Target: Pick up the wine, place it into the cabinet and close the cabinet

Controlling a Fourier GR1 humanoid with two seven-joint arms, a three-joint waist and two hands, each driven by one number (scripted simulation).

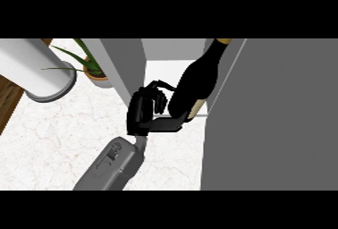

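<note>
— At the far left of the desk (52, 134), what stood there?
— A white cylinder (33, 67) on a grey base. Just right of it was a potted plant (95, 75) with long green leaves, close beside the cabinet's left door (125, 67).
— And the hand?
— The left hand (142, 112) sat at the end of its grey forearm (112, 165), which ran down to the lower edge. Its fingers and thumb were curled round the lower part of the wine bottle (195, 80).
— Where was the bottle?
— In the opening of the cabinet (165, 71), between the two doors. It was tilted, with its neck leaning up and to the right along the edge of the big grey right door (277, 116). A cream label showed near the thumb. Whether its base touched the cabinet floor, I could not tell.
</note>
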